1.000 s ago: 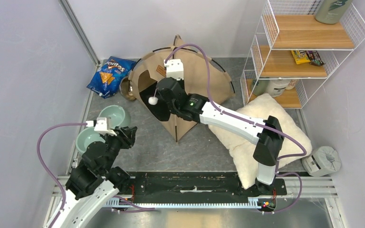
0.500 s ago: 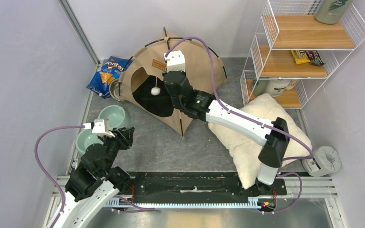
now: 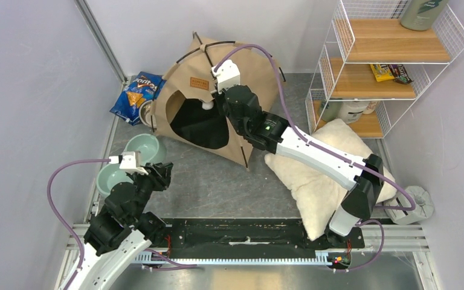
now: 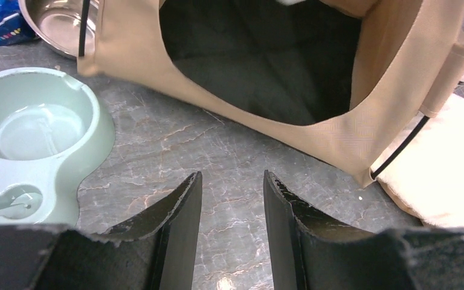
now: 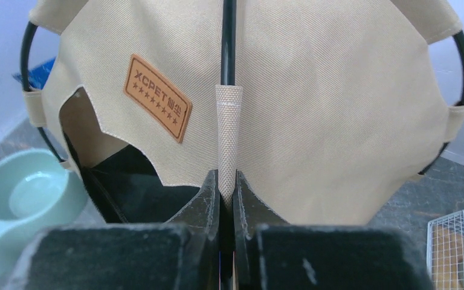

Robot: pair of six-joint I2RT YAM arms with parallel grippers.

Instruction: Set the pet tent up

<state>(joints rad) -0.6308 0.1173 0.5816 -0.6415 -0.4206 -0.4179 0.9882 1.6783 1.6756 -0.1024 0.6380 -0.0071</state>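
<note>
My right fingers (image 5: 216,188) were pinched nearly shut on the pole sleeve (image 5: 228,133) of the pet tent (image 5: 314,109), which stood at upper centre of the overhead frame. My left fingers (image 3: 162,174), half open and holding nothing, hovered at lower left, bare counter (image 3: 217,181) between them and the tent's front edge. A green bowl (image 3: 130,160) lay just left, and a white pillow (image 3: 320,175) sat beside the tent's right corner.

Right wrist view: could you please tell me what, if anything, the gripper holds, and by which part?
The right gripper is shut on the pet tent, pinching the fabric pole sleeve on its front.
</note>
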